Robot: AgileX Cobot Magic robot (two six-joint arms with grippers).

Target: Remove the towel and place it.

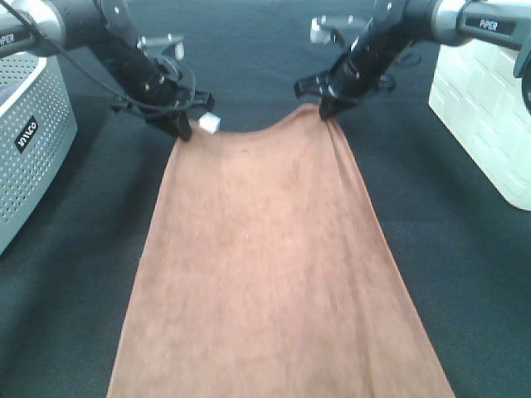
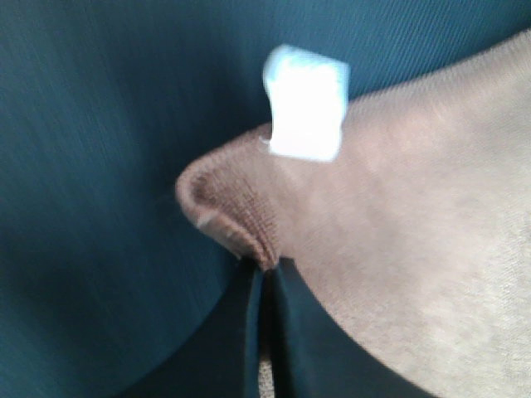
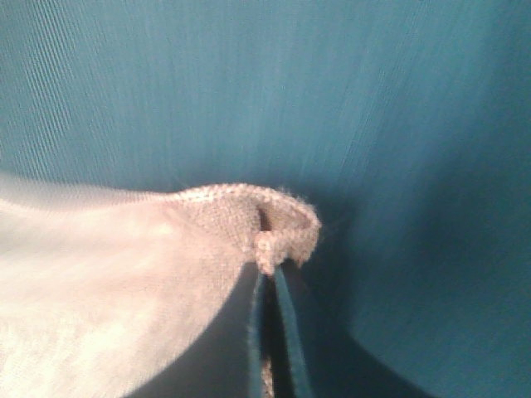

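The brown plush towel [image 1: 265, 265] stretches from the near edge of the exterior view up to both grippers, over the black table cloth. My left gripper [image 1: 182, 128] is shut on its far left corner, where the small white tag [image 1: 209, 123] sticks out. In the left wrist view the hemmed corner [image 2: 241, 215] is pinched between the dark fingers [image 2: 232, 340], tag [image 2: 305, 104] just beyond. My right gripper [image 1: 325, 108] is shut on the far right corner; the right wrist view shows that corner [image 3: 278, 228] bunched between the fingers [image 3: 290, 348]. The far edge sags between the two grips.
A grey perforated box [image 1: 29, 141] stands at the left edge. A white box [image 1: 489, 108] stands at the right edge. Black table cloth [image 1: 465, 274] shows on both sides of the towel and beyond the grippers.
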